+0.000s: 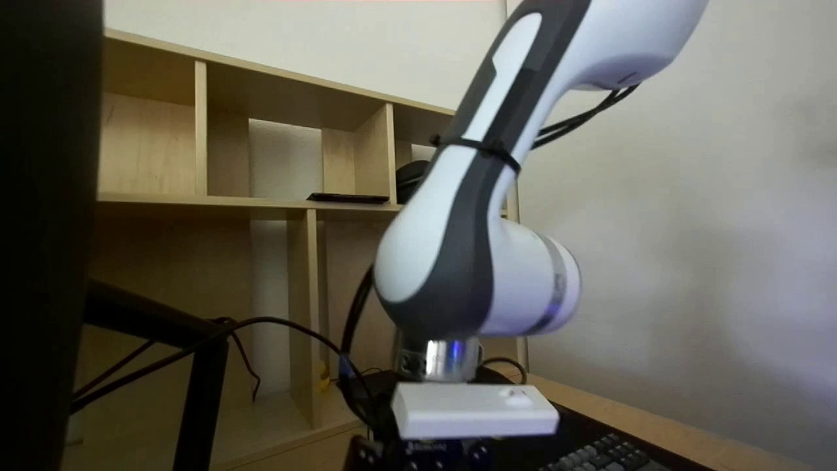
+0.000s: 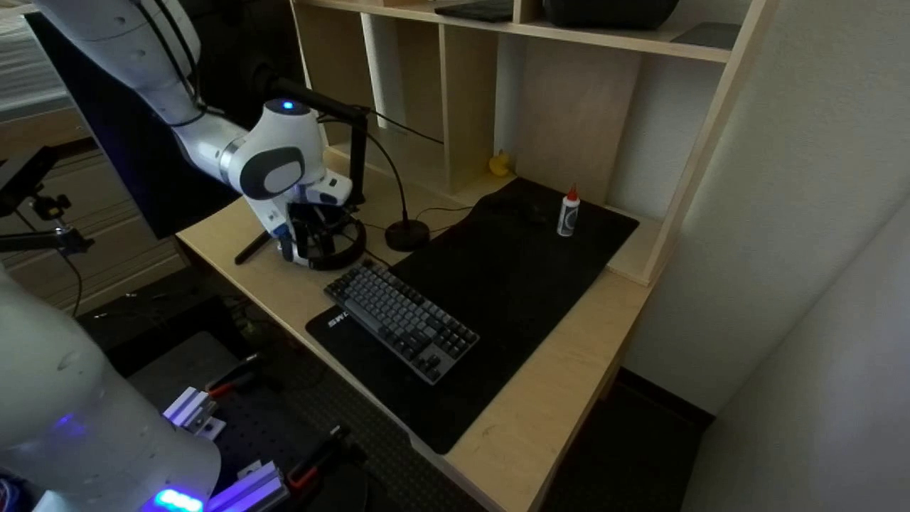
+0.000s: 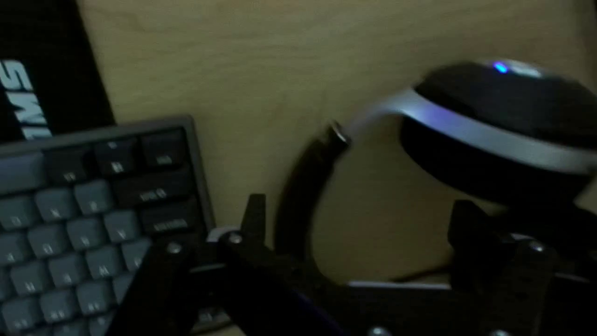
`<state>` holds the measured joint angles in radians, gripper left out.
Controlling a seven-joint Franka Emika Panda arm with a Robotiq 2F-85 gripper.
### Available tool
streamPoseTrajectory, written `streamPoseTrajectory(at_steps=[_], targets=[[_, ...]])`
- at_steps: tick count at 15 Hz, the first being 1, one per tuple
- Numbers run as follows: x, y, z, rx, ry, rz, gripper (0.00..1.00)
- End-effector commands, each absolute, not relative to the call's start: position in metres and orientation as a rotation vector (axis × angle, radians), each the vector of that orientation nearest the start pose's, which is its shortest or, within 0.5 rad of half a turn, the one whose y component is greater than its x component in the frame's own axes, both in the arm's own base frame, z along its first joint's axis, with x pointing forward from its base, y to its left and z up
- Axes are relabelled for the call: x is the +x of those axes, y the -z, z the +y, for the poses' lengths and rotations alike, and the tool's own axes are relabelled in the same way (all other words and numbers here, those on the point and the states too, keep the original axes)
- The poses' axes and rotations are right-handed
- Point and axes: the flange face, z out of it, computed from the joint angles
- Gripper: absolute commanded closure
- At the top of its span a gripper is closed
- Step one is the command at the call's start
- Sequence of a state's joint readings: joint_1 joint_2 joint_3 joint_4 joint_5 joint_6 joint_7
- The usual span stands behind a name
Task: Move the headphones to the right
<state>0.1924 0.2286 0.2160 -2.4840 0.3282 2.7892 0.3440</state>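
Headphones (image 3: 443, 149): dark with a silvery band; centre to right edge of the wrist view, centre-left in an exterior view, below the gripper (image 3: 359, 217); look to be resting on the desk (image 2: 547, 384).
Gripper: fingers (image 3: 254, 219) well apart, bottom of the wrist view; not clamped on anything.
Headband (image 3: 303, 200): between the fingers, nearer the one on the frame's left; narrow gap shows, but depth unclear, contact can't be ruled out.
Headphones step: judged as lining up for the grasp; move to the right not yet done.
Gripper next: probably settle around the headband, close, lift slightly, carry right; should steer clear of the keyboard (image 2: 402, 320), left side of the wrist view.
Headband feel: curved, padded-looking, likely gives under a squeeze; held off-centre, the headphones may swing or tip.
Ear cup (image 3: 508, 105): rounded dark shell, upper right of the wrist view; smooth silvery band curves along it; blue glint, lamp or reflection can't tell.
Keyboard: rectangular grey case, squarish matte-looking keycaps, grey and near-black.
Desk mat (image 2: 512, 277): black, flat, dull; white lettering, upper left of the wrist view.
Desk: pale wood, faint grain.
Squeeze bottle (image 2: 568, 215): white, slim, red pointed tip; upright on the desk mat, upper right of centre in an exterior view.
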Motion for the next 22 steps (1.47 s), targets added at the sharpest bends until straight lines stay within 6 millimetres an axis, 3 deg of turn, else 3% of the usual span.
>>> streamPoseTrajectory(at_steps=[1,2,3,5,6,16,17,20,22], targets=[[0.514,-0.272,0.192,-2.836,0.049,0.521,0.0],[0.533,-0.29,0.195,-2.832,0.049,0.545,0.0],[0.504,-0.267,0.193,-2.852,0.07,0.486,0.0],[0.528,-0.295,0.195,-2.823,0.08,0.527,0.0],[0.532,-0.298,0.194,-2.82,0.079,0.532,0.0],[0.523,-0.214,0.179,-2.959,-0.008,0.312,0.0],[0.524,-0.226,0.184,-2.94,-0.011,0.347,0.0],[0.523,-0.214,0.181,-2.952,-0.031,0.34,0.0],[0.524,-0.197,0.179,-2.976,-0.059,0.364,0.0]])
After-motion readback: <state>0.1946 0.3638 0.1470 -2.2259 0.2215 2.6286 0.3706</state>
